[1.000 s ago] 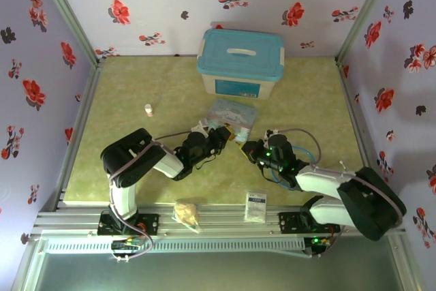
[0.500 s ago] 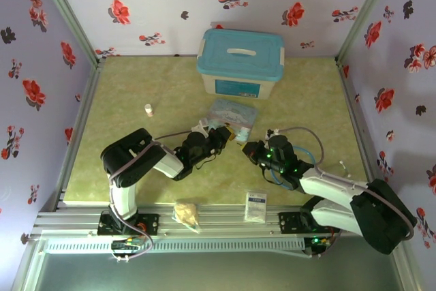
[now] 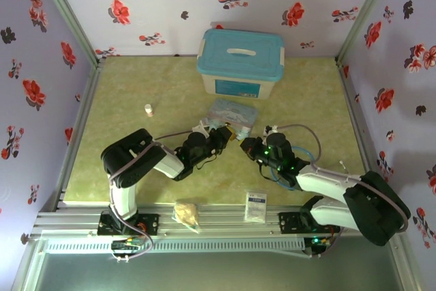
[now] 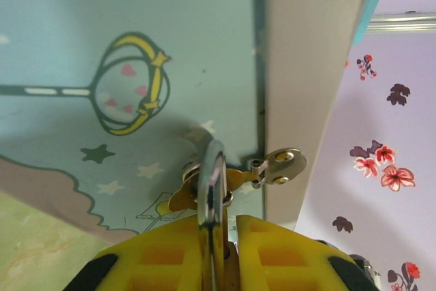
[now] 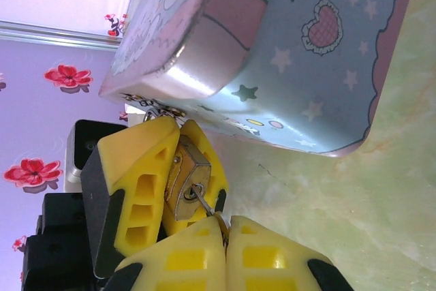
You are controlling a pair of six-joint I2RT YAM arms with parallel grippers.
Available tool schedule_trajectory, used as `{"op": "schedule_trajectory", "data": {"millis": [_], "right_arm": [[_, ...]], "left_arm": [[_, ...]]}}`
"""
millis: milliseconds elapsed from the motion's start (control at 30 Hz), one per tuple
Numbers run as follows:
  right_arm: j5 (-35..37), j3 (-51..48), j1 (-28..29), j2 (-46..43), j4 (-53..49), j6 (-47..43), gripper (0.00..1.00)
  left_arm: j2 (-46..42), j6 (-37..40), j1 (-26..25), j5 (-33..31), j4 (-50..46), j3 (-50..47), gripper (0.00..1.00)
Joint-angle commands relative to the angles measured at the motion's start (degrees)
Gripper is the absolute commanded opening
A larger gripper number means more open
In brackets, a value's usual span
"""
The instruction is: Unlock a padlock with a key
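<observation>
From above, the left hand [image 3: 219,138] and the right hand [image 3: 247,146] meet tip to tip in the middle of the bench [image 3: 136,86], just in front of the pastel tin [image 3: 231,112]. The padlock [image 3: 234,136] is a small yellow spot between them. Putting the two hands so close probably lets one brace the lock while the other works on it.

In the left wrist view, the yellow fingers pinch the padlock from both sides. Its silver shackle [image 4: 212,182] rises between them, right against the tin's side and close to the tin's small metal clasp [image 4: 278,166]. I cannot tell whether the shackle passes through that clasp. The tight grip looks meant to stop the lock from swinging or twisting.

In the right wrist view, the right fingers are pressed together on the key [image 5: 202,204], and only a thin sliver shows above them. Its tip touches the keyhole face of the brass body, which the left hand turns toward it. How deep the key sits is unclear. The job looks to be at the stage of inserting or turning the key. The key has to stay in line with the slot, because a slight tilt could jam it or make it slip.
</observation>
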Motion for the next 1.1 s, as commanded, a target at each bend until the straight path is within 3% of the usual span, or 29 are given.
{"op": "schedule_trajectory", "data": {"millis": [0, 1067], "right_arm": [[-0.31, 1.69, 0.37, 1.68, 4.02, -0.24, 0.00], [-0.33, -1.50, 2.56, 1.77, 8.61, -1.03, 0.00]], "left_arm": [[-0.01, 0.22, -0.66, 1.36, 4.99, 1.80, 0.00], [0.98, -0.57, -0.84, 1.94, 5.08, 2.68, 0.00]]}}
